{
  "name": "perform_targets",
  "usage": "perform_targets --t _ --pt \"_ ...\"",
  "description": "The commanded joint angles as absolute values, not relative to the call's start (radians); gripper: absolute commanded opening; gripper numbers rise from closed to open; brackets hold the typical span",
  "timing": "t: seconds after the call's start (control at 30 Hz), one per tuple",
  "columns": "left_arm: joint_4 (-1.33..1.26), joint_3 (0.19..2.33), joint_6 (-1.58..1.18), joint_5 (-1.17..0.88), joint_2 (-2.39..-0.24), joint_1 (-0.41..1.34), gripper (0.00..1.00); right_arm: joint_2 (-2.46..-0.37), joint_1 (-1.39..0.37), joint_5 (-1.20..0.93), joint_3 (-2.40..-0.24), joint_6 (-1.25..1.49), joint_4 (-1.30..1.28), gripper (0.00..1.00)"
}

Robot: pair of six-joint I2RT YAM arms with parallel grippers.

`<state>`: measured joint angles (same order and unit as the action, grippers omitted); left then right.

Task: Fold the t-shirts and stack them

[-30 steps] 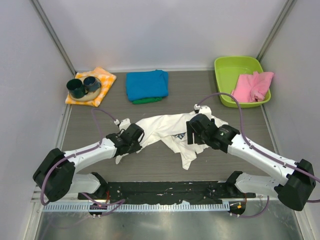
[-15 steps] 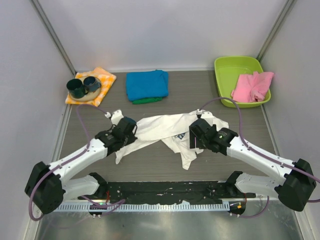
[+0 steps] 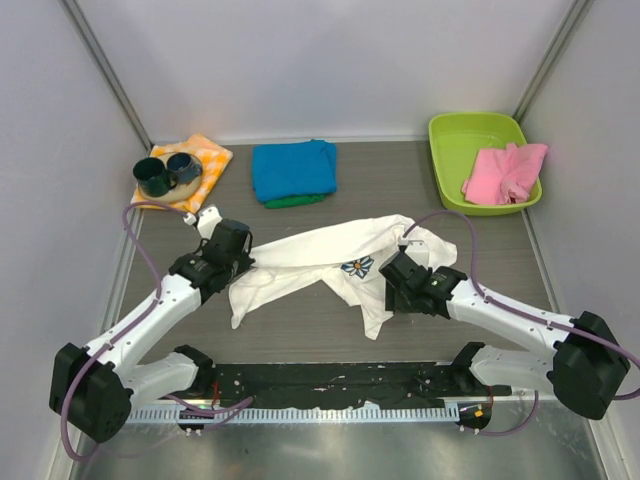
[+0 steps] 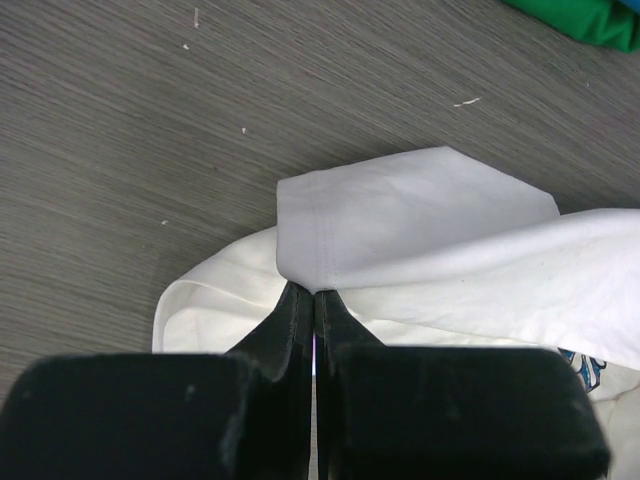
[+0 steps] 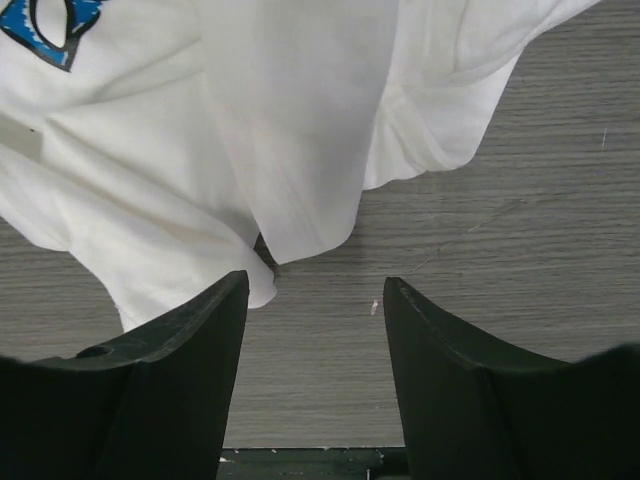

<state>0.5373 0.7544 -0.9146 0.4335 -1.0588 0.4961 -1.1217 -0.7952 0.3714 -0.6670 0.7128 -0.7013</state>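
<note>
White t-shirt (image 3: 300, 262) lies rumpled and half spread across the middle of the desk (image 3: 300, 330). A blue daisy print (image 3: 356, 267) faces up near its centre. The folded blue t-shirt (image 3: 293, 168) sits on the green t-shirt (image 3: 297, 201) at upper centre, well apart from the white one.

Left end effector (image 4: 314, 295): clenched on a hemmed corner at the shirt's left end, with the cloth pinched right at the tips.

Right end effector (image 5: 315, 290): released, jaws wide. It hangs over the shirt's lower right edge with bare desk between the jaws, and it holds nothing.

Handling, by judgement:
- Thin cotton, light and limp. It will sag, drag on the desk and bunch rather than slide flat.
- Two layers are easily pinched together by mistake.
- Best hold is on stitched edges (hem, cuff, shoulder seam), where doubled cloth gives some bite.
- The right side probably needs a corner opposite the left's pinch, to stretch the shirt flat before folding.
</note>
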Motion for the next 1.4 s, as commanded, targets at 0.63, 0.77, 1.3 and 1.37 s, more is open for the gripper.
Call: perform_targets --t 0.63,0.77,1.3,1.37 --pt "0.534 0.762 -0.870 0.431 -1.032 0.437 0.00 -1.238 -0.796 0.502 -0.575 0.902 -0.476 0.50" --pt "0.532 0.762 -0.867 0.433 -1.037 0.433 0.00 -1.243 -0.792 0.502 -0.560 0.911 -0.454 0.33" --pt "0.560 0.824 -0.868 0.416 -1.020 0.426 0.00 -1.114 -0.788 0.595 -0.713 0.827 -0.581 0.01" --pt "0.601 0.897 -0.862 0.414 -1.017 0.426 0.00 -1.071 -0.788 0.623 -0.848 0.751 -0.610 0.01"
